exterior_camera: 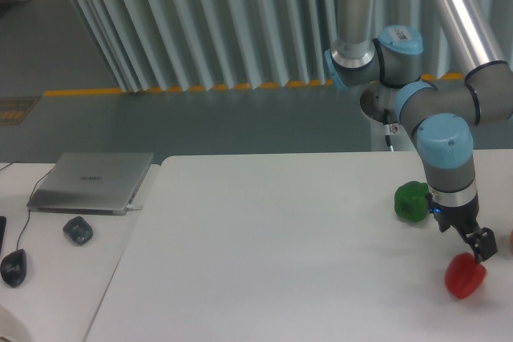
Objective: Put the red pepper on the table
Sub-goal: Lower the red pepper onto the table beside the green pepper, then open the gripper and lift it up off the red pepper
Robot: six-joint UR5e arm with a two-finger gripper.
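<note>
The red pepper (465, 276) is at the front right of the white table (272, 246), low over or on its surface; I cannot tell which. My gripper (479, 251) points down right above it, with the dark fingertips above the pepper's top. The jaws are open above the pepper. The pepper's stem is hidden by the fingers.
A green pepper (413, 200) sits on the table just left of my wrist. A small red object (510, 239) shows at the right edge. On the adjoining desk at the left are a closed laptop (92, 182), a dark mouse (78, 230) and another mouse (13, 267).
</note>
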